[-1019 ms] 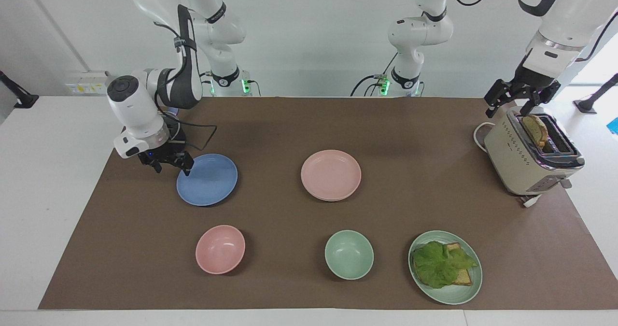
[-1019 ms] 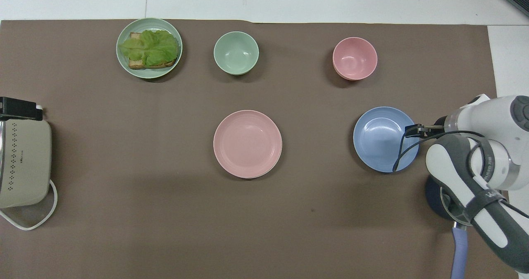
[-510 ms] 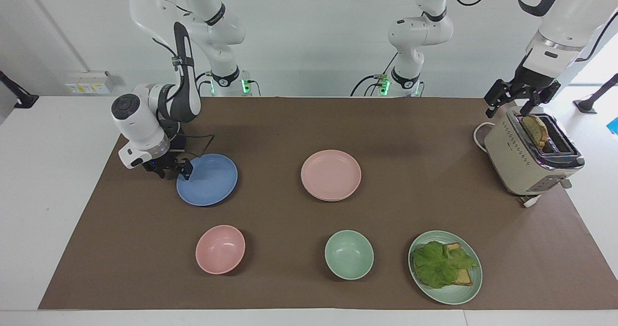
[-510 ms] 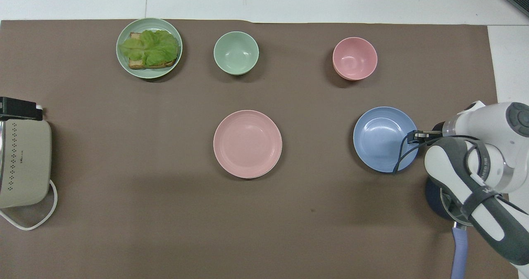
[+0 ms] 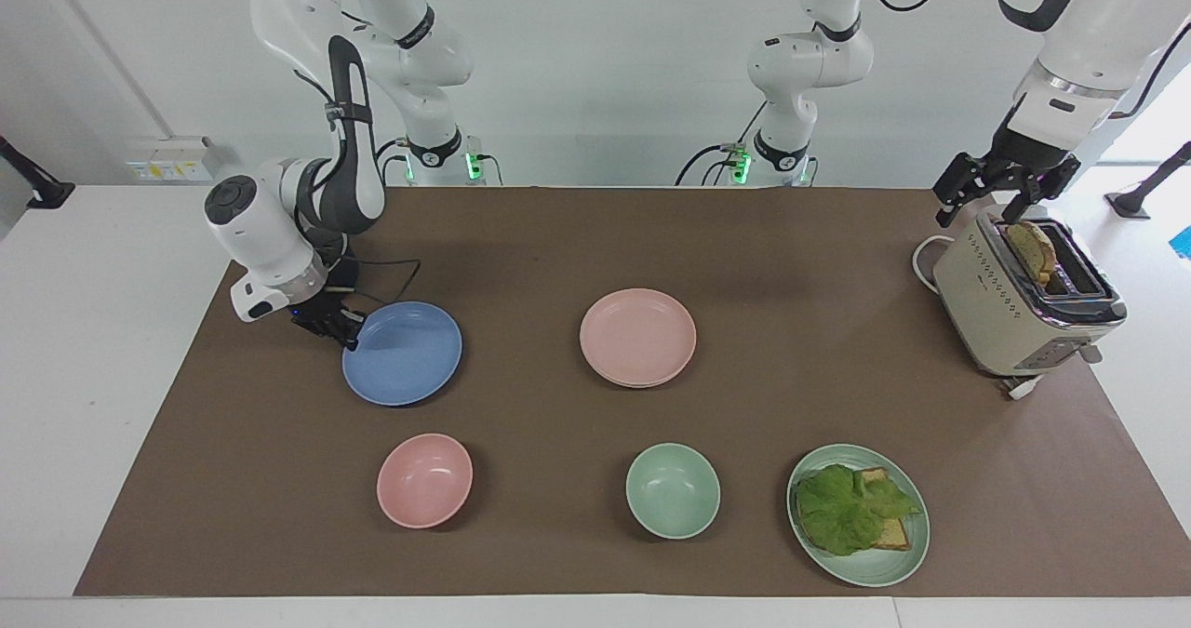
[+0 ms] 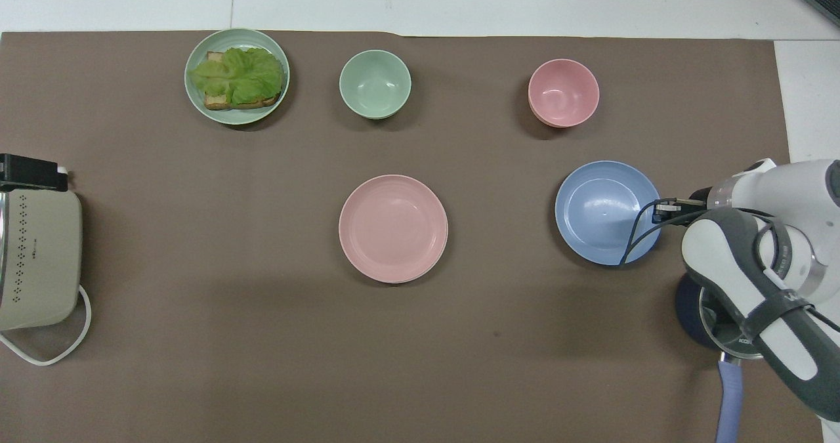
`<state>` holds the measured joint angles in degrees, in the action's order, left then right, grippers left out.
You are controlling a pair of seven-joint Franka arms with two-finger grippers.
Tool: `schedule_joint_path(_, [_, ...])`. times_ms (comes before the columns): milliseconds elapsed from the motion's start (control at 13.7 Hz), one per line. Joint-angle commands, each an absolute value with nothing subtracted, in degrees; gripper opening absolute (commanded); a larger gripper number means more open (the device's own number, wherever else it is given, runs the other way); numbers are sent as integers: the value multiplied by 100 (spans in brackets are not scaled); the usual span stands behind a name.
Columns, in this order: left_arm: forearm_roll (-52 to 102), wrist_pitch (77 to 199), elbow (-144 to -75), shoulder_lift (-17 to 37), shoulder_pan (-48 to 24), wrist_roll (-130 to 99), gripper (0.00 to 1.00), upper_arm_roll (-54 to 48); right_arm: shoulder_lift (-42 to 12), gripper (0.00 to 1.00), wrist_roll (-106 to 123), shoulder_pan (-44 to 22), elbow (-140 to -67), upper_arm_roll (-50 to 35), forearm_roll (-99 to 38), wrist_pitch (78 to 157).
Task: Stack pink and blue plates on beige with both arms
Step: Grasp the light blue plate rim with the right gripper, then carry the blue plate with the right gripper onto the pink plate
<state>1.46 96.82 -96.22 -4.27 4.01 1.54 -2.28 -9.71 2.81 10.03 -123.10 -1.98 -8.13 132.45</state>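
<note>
The blue plate [image 5: 402, 354] [image 6: 607, 212] lies toward the right arm's end of the brown mat. My right gripper [image 5: 346, 327] [image 6: 658, 210] is shut on the part of its rim nearest that end. The pink plate [image 5: 637, 337] [image 6: 393, 228] sits at the mat's middle. A thin second rim shows under its edge; the beige plate is otherwise hidden. My left gripper [image 5: 988, 207] hangs open over the toaster [image 5: 1019, 307], holding nothing, and waits.
A pink bowl [image 5: 424, 480], a green bowl [image 5: 672, 490] and a green plate with lettuce and toast [image 5: 861, 558] stand in a row farthest from the robots. A slice of toast [image 5: 1033, 251] stands in the toaster. A dark pan with a blue handle [image 6: 728, 390] lies under the right arm.
My right gripper has shut on the blue plate's rim, and the plate has shifted slightly away from the robots. The left arm has not moved.
</note>
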Motion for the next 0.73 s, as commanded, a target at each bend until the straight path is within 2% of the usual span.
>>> schedule_joint_path(0, [79, 9606, -9606, -439, 439, 88, 100, -255, -608, 0, 422, 950, -12015, -290, -1071, 12421])
schedule_joint_path(218, [79, 9606, -9606, -439, 439, 88, 100, -264, -195, 0, 230, 476, -12015, -334, -1458, 12112])
schedule_joint_path(655, [79, 9606, -9606, -439, 439, 88, 100, -264, -62, 0, -358, -394, -12067, -343, -2048, 12199])
